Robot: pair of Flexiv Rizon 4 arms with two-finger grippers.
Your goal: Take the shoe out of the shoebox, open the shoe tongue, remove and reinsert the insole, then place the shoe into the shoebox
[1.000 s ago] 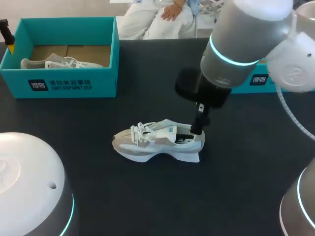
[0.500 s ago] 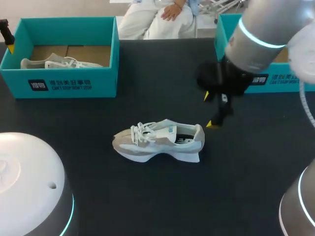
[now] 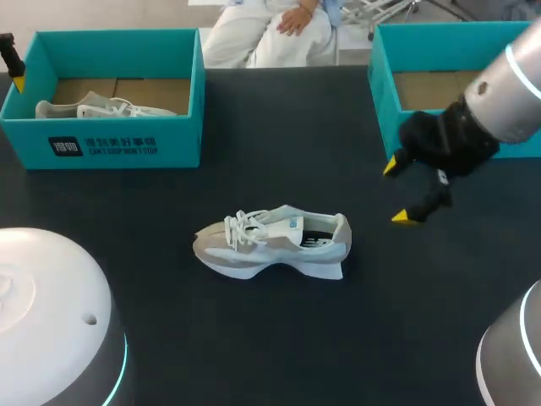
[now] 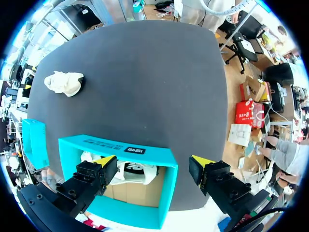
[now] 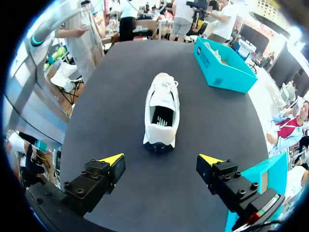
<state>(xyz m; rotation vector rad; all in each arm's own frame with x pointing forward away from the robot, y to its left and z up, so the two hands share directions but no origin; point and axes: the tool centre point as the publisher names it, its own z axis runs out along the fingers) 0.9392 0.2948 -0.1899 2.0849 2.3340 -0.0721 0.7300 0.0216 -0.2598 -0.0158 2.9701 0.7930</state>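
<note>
Lying out at the middle of the dark table [image 3: 279, 338], one pale shoe [image 3: 270, 244] with nothing touching it.

From the shoe, a teal shoebox [image 3: 127, 144] stands at ten o'clock with a second shoe [image 3: 84, 108] inside, and another teal box [image 3: 382, 101] stands at two o'clock. The shoe rests upright on its sole, toe to nine o'clock, heel to three. The right gripper [image 3: 398, 193] hangs near the heel at about three o'clock, fingers spread and holding nothing. The left gripper [image 4: 153, 162] hovers over the ten o'clock box, also spread wide. I'd guess the shoe is light, with a soft mesh upper that would crumple under a pinch. The firmer heel collar, or the sole edges at midfoot, looks the safer hold. The loose laces [image 3: 241, 224] could snag a fingertip.
</note>
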